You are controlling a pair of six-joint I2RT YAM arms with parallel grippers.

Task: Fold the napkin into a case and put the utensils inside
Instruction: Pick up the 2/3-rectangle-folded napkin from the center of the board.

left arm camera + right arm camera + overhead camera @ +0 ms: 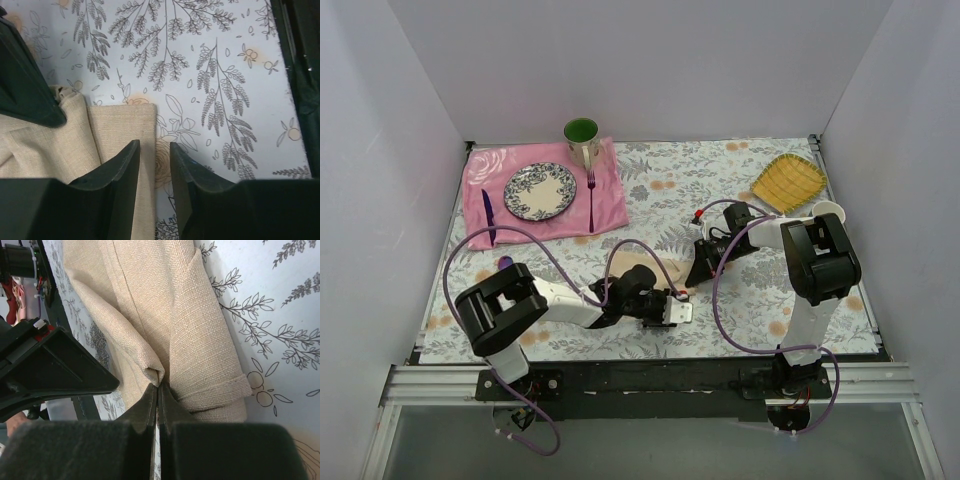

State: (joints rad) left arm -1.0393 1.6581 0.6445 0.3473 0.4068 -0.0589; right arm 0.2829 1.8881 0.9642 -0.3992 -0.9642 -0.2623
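Right tool (158,390): clenched. The two fingers meet with no gap and pinch a raised fold of the napkin (165,315) at their tips. From this pinch the beige cloth runs forward and away from the tool in overlapping layers. A hemmed edge lies just to the right of the fingertips, flat on the floral counter (280,300).

Left tool (154,152): released. The jaws stand a narrow gap apart and nothing is caught between them. The straight side edge of a folded napkin panel runs under the tool's left finger (120,170), and the printed counter shows under its right finger. The rest of the cloth lies ahead and to the left of this tool.

In the top view the two tools face each other closely, with the napkin on the counter between them. The pink mat (610,205) and the plate (539,191) lie well beyond the left tool, apart from the cloth.
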